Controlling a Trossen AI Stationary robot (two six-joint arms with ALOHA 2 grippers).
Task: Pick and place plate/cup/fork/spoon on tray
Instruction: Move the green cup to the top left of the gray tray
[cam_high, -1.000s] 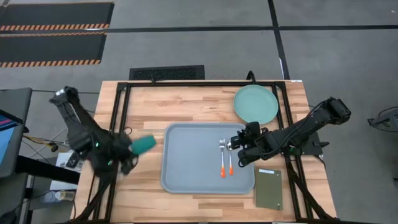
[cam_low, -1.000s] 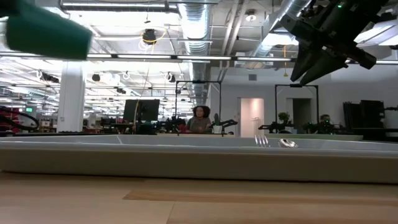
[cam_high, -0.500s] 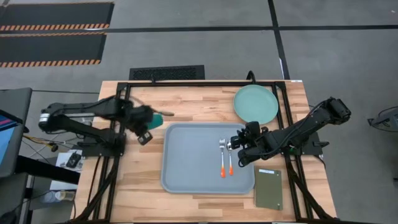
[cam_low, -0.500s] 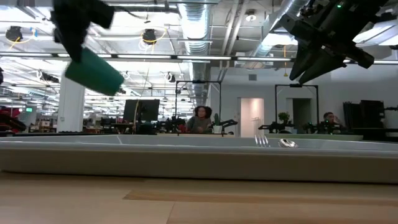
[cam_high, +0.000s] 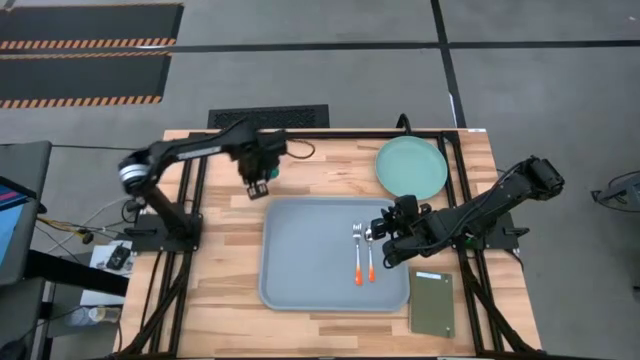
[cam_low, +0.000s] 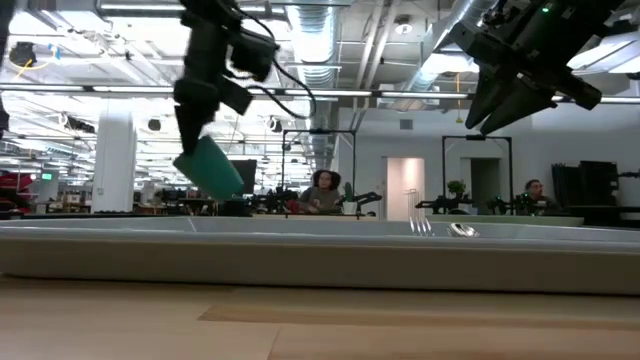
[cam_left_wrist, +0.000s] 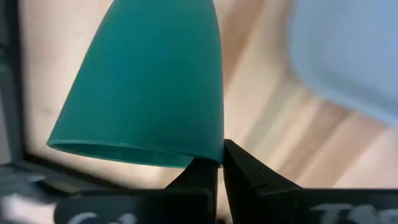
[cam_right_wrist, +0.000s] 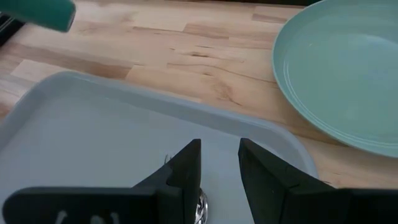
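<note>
Left gripper (cam_high: 259, 186), upper left of the high view, clamped on small dark green cup's (cam_left_wrist: 143, 87) rim. Right gripper (cam_high: 381, 232) half-parted, holding nothing. Large grey-blue rectangular tray (cam_high: 300, 260), centre frame, holding orange-handled fork (cam_high: 357, 252) and spoon (cam_high: 369, 252).

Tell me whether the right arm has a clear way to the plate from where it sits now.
Probably yes. The right gripper hovers open and empty over the tray's right side, and the plate lies uncovered on the table just beyond it, nothing between.
</note>
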